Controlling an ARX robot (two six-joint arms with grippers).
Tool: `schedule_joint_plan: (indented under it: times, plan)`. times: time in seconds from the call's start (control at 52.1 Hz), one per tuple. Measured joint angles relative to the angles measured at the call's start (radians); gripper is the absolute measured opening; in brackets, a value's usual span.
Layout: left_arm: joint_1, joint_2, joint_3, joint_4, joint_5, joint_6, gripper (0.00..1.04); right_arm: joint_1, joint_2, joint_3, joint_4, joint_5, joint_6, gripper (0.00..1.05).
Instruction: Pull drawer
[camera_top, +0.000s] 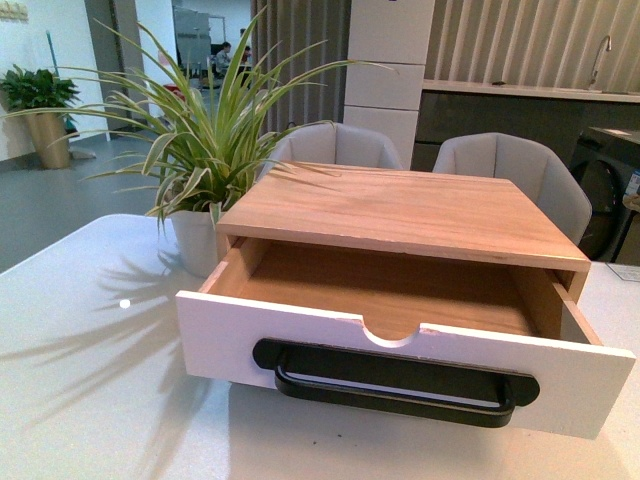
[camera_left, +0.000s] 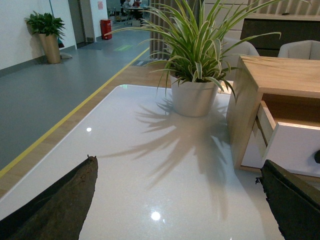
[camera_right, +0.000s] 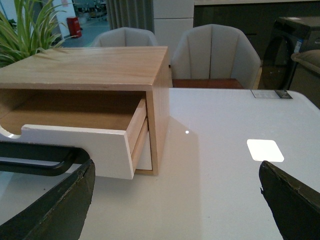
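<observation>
The drawer (camera_top: 400, 362) stands pulled well out of its wooden cabinet (camera_top: 400, 210), showing a light wood inside, a half-round notch in its white front and a long black bar handle (camera_top: 395, 385). Neither arm appears in the front view. My left gripper (camera_left: 177, 200) is open over bare table, off the cabinet's left side, with the drawer's white front corner (camera_left: 295, 150) near one finger. My right gripper (camera_right: 175, 200) is open off the cabinet's right side, nothing between its fingers; the drawer (camera_right: 80, 145) and its handle end (camera_right: 40, 160) lie beside one finger.
A potted spider plant (camera_top: 200, 150) in a white pot stands left of the cabinet on the white table (camera_top: 90, 380). Two grey chairs (camera_top: 520, 170) sit behind the table. A lower white-fronted drawer (camera_right: 145, 152) without handle sits shut under the open one.
</observation>
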Motion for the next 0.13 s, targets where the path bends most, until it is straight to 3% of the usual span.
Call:
schedule_joint_plan:
  times: [0.134]
  plan:
    - [0.000, 0.000, 0.000, 0.000, 0.000, 0.000, 0.97, 0.000, 0.000, 0.000, 0.000, 0.000, 0.000, 0.96]
